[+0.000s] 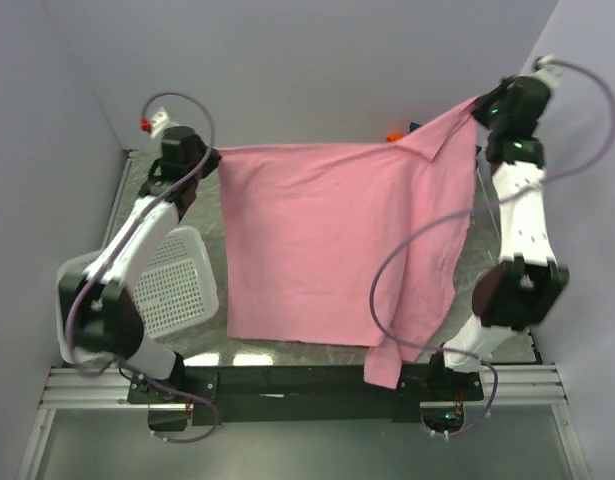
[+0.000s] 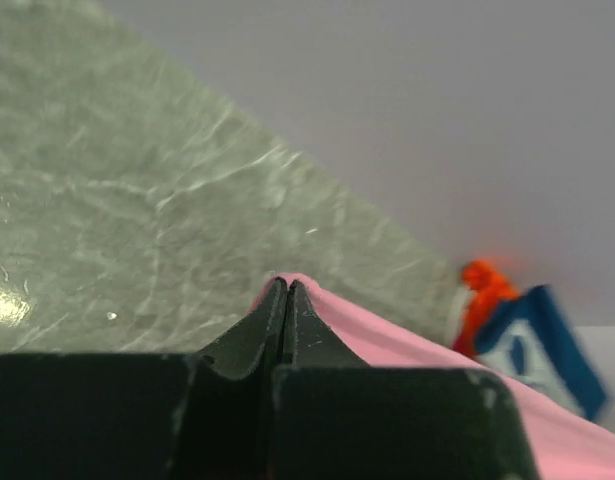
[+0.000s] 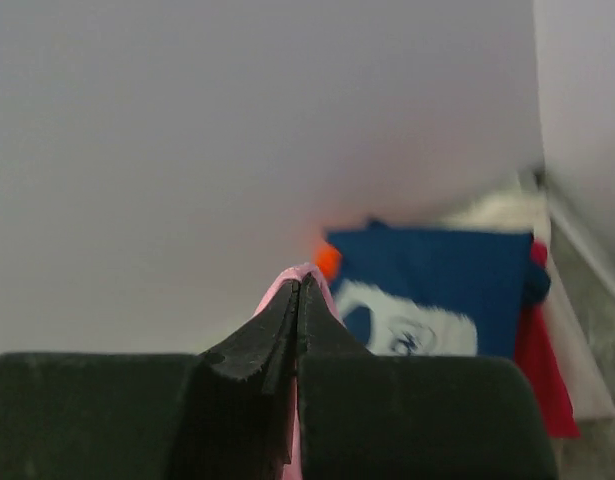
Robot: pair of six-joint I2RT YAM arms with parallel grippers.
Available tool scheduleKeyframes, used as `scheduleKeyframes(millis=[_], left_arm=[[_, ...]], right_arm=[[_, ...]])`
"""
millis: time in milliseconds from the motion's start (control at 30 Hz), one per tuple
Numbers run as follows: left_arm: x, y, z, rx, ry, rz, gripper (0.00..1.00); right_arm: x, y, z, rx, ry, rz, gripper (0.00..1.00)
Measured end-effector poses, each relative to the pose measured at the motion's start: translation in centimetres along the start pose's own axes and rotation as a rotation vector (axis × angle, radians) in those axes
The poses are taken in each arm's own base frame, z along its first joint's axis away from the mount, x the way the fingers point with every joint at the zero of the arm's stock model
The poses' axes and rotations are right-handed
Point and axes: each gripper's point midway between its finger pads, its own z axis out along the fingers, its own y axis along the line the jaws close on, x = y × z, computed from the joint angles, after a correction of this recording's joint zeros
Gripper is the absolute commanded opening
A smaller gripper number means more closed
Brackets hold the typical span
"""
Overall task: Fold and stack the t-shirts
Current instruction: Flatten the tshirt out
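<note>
A pink t-shirt (image 1: 327, 240) is held up by two corners and hangs stretched over the table's middle. My left gripper (image 1: 209, 158) is shut on its far left corner; that pink cloth (image 2: 387, 340) shows past the closed fingertips. My right gripper (image 1: 479, 108) is shut on its far right corner, held higher, with pink cloth (image 3: 305, 272) around the tips. The shirt's near right part (image 1: 387, 365) droops over the front rail. A folded blue shirt (image 3: 437, 290) with a white print lies on a red one (image 3: 540, 375) at the far right.
A white plastic basket (image 1: 172, 280) stands at the left beside the left arm. An orange item (image 2: 484, 290) lies near the back wall by the folded pile (image 1: 399, 132). Grey walls close the left, back and right. The right arm's cable (image 1: 407, 250) loops across the shirt.
</note>
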Motion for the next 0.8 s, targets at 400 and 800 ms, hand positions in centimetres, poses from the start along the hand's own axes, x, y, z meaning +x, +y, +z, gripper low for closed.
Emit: scheduleKeyframes(millis=[400,800], left_arm=[[11.5,4.9,13.9,-0.17,0.295,0.118,0.76],[14.5,3.9,5.7,-0.122,0.392,0.126,0.79]], right_arm=[[21.9,-8.0,8.6,0.202,0.51,-0.11,0.87],[16.6,-1.8,-4.5,0.039,0.438,-0.111,0.88]])
